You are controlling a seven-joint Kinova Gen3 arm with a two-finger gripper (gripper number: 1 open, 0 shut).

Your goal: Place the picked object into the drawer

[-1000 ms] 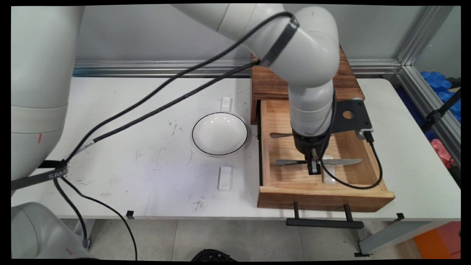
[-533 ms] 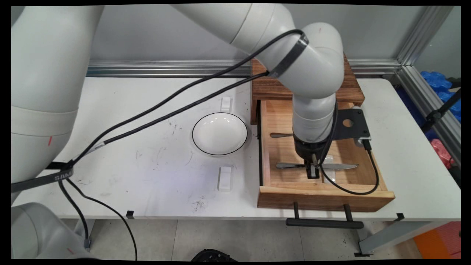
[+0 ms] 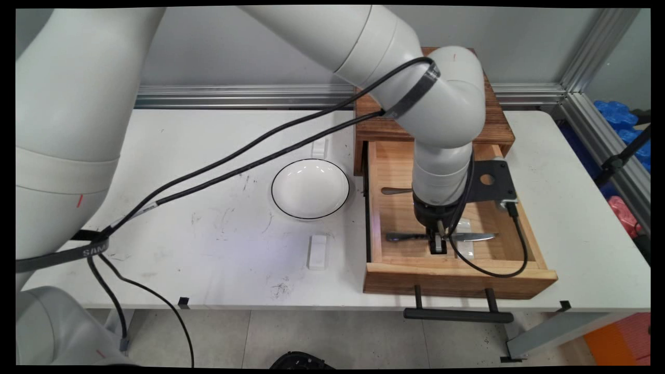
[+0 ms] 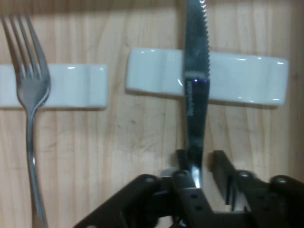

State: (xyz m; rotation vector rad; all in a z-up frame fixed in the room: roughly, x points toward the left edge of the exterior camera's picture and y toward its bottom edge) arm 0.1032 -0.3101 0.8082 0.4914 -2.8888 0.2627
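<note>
My gripper [image 3: 437, 248] reaches down into the open wooden drawer [image 3: 457, 278], shut on a steel knife [image 3: 475, 237] near the middle of its length. The knife lies level and crosswise, low over the drawer floor. In the hand view the gripper [image 4: 200, 160] holds the knife [image 4: 196, 71], whose serrated blade runs away from it and crosses a white cutlery rest [image 4: 242, 80]. A fork [image 4: 31, 85] lies to the left, its neck on a second white rest [image 4: 71, 85]. In the main view only the fork's handle [image 3: 397, 190] shows behind the wrist.
The drawer juts from a dark wooden cabinet [image 3: 384, 124] at the table's back, and its black bar handle [image 3: 457, 314] overhangs the front edge. A white bowl [image 3: 310, 188] with a dark rim sits left of it, between two white rests [image 3: 317, 252] [image 3: 319, 146].
The gripper has sunk deeper into the drawer and come slightly nearer its front, taking the knife down with it. Bowl and fork have stayed put.
</note>
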